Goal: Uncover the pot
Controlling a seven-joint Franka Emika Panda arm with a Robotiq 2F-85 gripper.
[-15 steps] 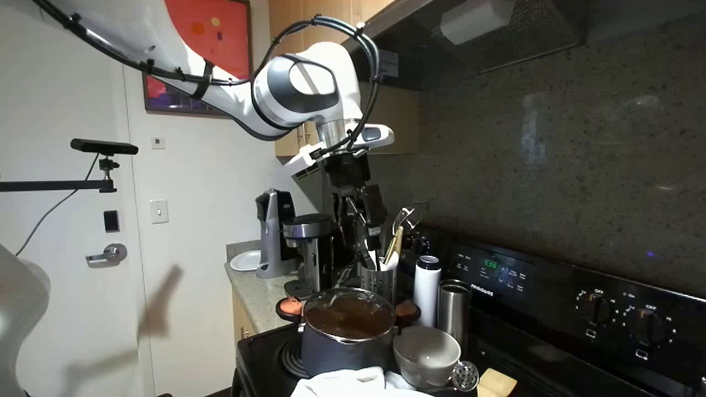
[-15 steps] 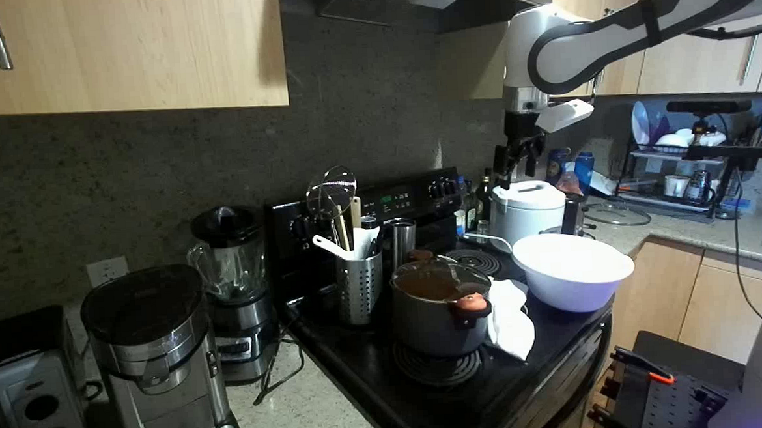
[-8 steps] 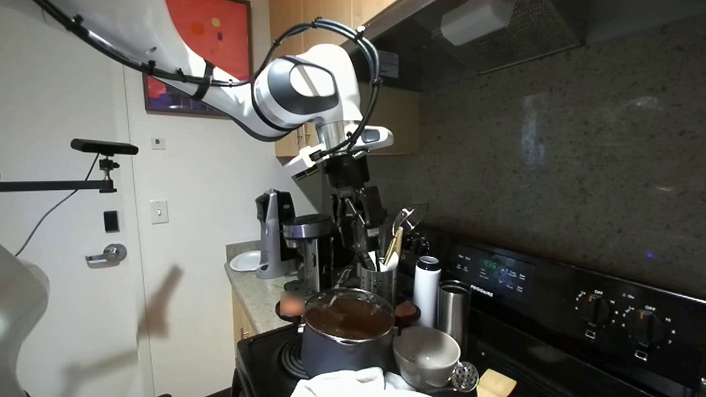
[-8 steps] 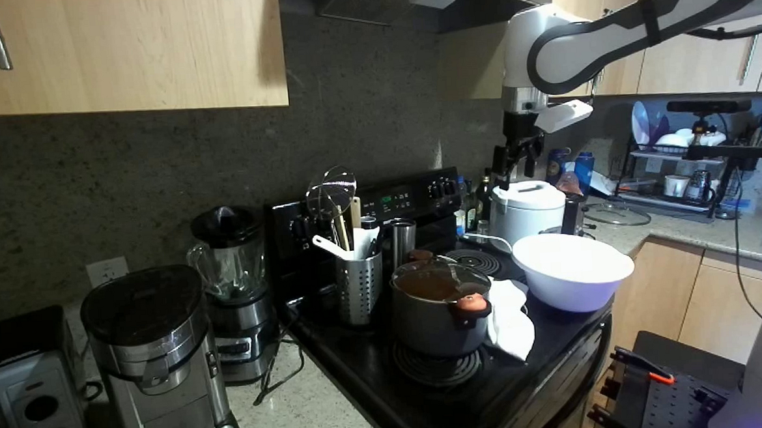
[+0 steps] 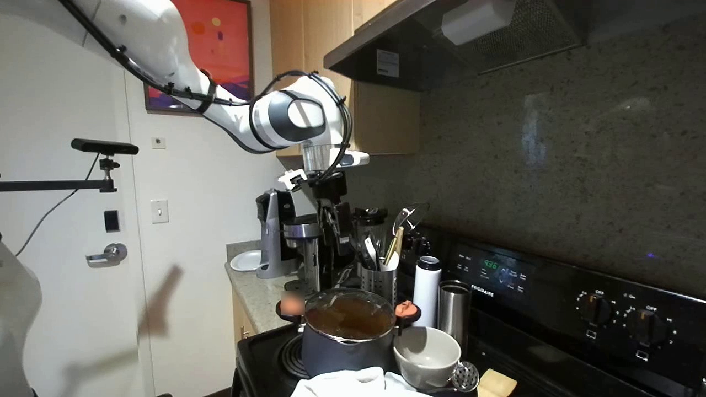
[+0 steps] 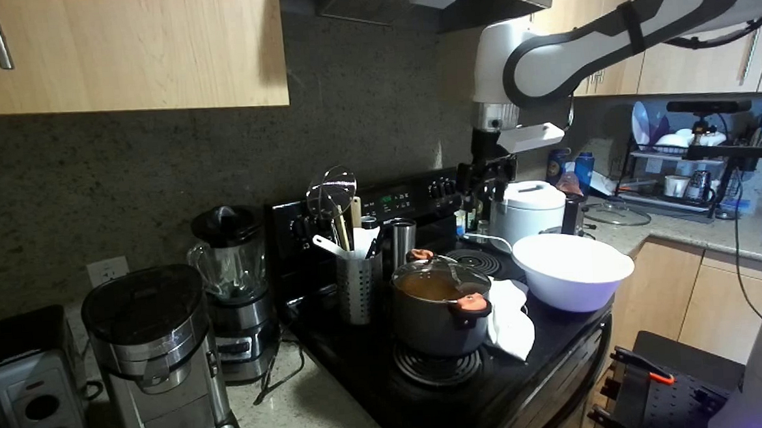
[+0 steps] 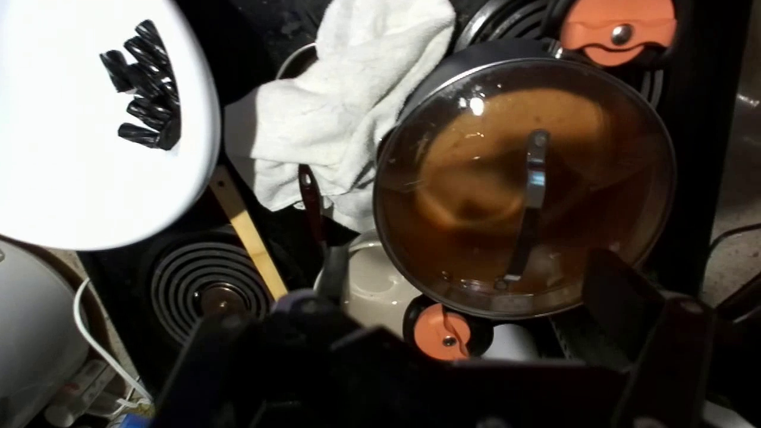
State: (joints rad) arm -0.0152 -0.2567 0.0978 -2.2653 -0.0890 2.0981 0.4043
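The wide dark pot [image 5: 345, 355] stands on the stove and also shows in an exterior view [image 6: 426, 326]. A round glass lid [image 7: 469, 178] lies on the pot, with brown contents seen through it. The lid has an arched metal handle [image 7: 536, 172]. The pot's side handles carry orange pads [image 7: 443, 333]. My gripper [image 7: 467, 276] is open, its fingers wide apart with nothing between them. It hangs above the stove, higher than the lid and not touching it, pointing down in both exterior views [image 5: 337, 245], [image 6: 484, 189]. Its body hides the bottom of the wrist view.
A pale bowl [image 5: 427, 358], a white bottle [image 5: 427, 289] and a steel canister [image 5: 454, 314] stand close to the pot. A utensil holder [image 6: 361, 293], a white towel [image 6: 512, 328], a large white bowl [image 6: 573, 279] and a rice cooker [image 6: 528, 213] surround it. A range hood [image 5: 386, 60] hangs above.
The arm has moved left and lower in both exterior views, bringing the gripper nearer the pot in the view with the rice cooker. The pot and lid have not moved.
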